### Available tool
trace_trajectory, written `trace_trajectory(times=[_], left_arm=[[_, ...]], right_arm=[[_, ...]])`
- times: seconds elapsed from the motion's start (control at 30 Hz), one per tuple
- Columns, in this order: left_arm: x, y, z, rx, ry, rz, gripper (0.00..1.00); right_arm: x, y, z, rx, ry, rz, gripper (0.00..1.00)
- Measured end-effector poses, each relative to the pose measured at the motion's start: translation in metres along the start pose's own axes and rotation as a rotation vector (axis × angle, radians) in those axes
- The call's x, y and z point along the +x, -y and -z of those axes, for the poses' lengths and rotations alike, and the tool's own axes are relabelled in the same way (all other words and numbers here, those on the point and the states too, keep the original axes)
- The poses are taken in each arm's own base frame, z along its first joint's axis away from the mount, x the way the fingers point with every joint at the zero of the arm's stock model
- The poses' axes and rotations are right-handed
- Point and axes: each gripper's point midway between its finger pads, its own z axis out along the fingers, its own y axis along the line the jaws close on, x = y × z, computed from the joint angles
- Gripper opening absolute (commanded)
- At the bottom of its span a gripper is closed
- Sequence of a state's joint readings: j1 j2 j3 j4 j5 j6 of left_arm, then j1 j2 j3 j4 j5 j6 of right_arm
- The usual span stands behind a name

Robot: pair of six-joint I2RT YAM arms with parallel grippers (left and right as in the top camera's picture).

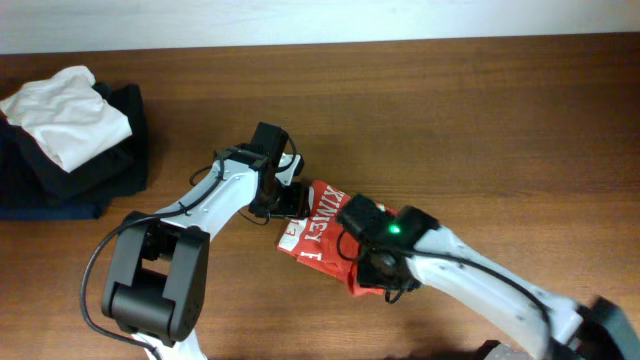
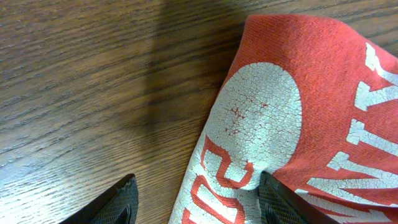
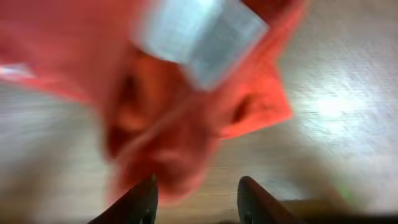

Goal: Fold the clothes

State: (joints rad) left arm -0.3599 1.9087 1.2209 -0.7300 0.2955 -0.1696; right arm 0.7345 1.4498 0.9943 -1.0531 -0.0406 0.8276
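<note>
Red T-shirt (image 1: 318, 228) sits mid-table (image 1: 480, 120) as a small, lumpy bundle w/ lettering up, so folding looks mostly done but prob. needs 1 more tidy fold & squaring; left gripper (image 2: 198, 186) spread wide at its edge, right gripper (image 3: 198, 182) (blurry) apart, gripping nothing.

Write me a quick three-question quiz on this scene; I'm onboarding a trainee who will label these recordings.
1. True or false: the shirt lies on the dark pile.
2. What sits on top of the dark pile? A) a white garment B) a red towel C) a gripper
3. In the left wrist view, is the left gripper open or shut?

Key: 1 false, it lies on the table, apart from the pile; 2 A; 3 open.
</note>
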Motion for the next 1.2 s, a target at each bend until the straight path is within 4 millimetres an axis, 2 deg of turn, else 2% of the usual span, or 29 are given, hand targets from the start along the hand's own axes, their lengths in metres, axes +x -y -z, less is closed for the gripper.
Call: trace_trajectory(times=[0.03, 0.1, 0.27, 0.33, 0.37, 0.43, 0.47, 0.5, 0.53, 0.6, 0.67, 0.77, 0.83, 0.87, 0.9, 0.93, 0.97, 1.03, 1.17, 1.2], left_arm=[[0.000, 0.000, 0.000, 0.000, 0.000, 0.000, 0.61], [0.000, 0.000, 0.000, 0.000, 0.000, 0.000, 0.61], [0.001, 0.000, 0.000, -0.001, -0.002, 0.001, 0.61], [0.001, 0.000, 0.000, -0.001, -0.002, 0.001, 0.61], [0.001, 0.000, 0.000, -0.001, -0.002, 0.001, 0.61], [0.001, 0.000, 0.000, -0.001, -0.002, 0.001, 0.61], [0.001, 0.000, 0.000, -0.001, -0.002, 0.001, 0.61], [0.001, 0.000, 0.000, -0.001, -0.003, 0.001, 0.61], [0.001, 0.000, 0.000, -0.001, -0.004, 0.001, 0.61], [0.001, 0.000, 0.000, -0.001, -0.006, 0.002, 0.61], [0.002, 0.000, 0.000, -0.001, -0.006, 0.002, 0.60], [0.003, -0.001, 0.000, -0.002, -0.012, 0.004, 0.60], [0.005, -0.001, 0.005, -0.007, -0.030, 0.014, 0.61], [-0.004, 0.000, 0.011, -0.007, -0.005, 0.001, 0.66], [-0.022, 0.004, 0.023, -0.002, 0.054, -0.023, 0.69], [-0.051, 0.013, 0.045, 0.011, 0.166, -0.077, 0.69], [-0.070, 0.021, 0.060, 0.020, 0.247, -0.114, 0.69], [-0.087, 0.029, 0.070, 0.029, 0.320, -0.155, 0.69], [-0.086, 0.037, 0.052, 0.033, 0.295, -0.193, 0.69], [-0.082, 0.037, 0.032, 0.032, 0.254, -0.201, 0.70]], right_arm=[[-0.002, -0.008, 0.010, -0.056, 0.023, 0.044, 0.45], [-0.001, -0.020, 0.010, -0.109, 0.007, 0.120, 0.39], [-0.001, -0.040, -0.030, -0.129, -0.097, 0.180, 0.31], [0.000, -0.043, -0.046, -0.122, -0.134, 0.189, 0.07], [0.000, -0.043, -0.050, -0.119, -0.142, 0.195, 0.04], [0.000, -0.042, -0.053, -0.109, -0.147, 0.195, 0.04], [0.003, -0.035, -0.052, -0.079, -0.162, 0.182, 0.04], [0.008, -0.025, -0.051, -0.041, -0.191, 0.158, 0.04], [0.017, -0.002, -0.047, 0.035, -0.248, 0.111, 0.13], [0.020, 0.021, -0.040, 0.103, -0.294, 0.041, 0.16], [0.018, 0.033, -0.037, 0.143, -0.294, 0.018, 0.21], [0.013, 0.036, -0.038, 0.153, -0.271, 0.034, 0.23], [0.010, 0.036, -0.029, 0.133, -0.240, 0.047, 0.23], [0.004, 0.036, -0.020, 0.101, -0.205, 0.033, 0.27], [-0.009, 0.036, 0.000, 0.043, -0.130, 0.004, 0.27], [-0.022, 0.035, 0.021, -0.023, -0.048, -0.017, 0.26], [-0.027, 0.037, 0.030, -0.051, -0.019, -0.029, 0.26], [-0.029, 0.037, 0.032, -0.090, -0.033, -0.040, 0.26], [-0.037, 0.017, 0.012, -0.168, -0.093, -0.009, 0.25], [-0.035, 0.015, 0.001, -0.172, -0.129, -0.006, 0.24]])
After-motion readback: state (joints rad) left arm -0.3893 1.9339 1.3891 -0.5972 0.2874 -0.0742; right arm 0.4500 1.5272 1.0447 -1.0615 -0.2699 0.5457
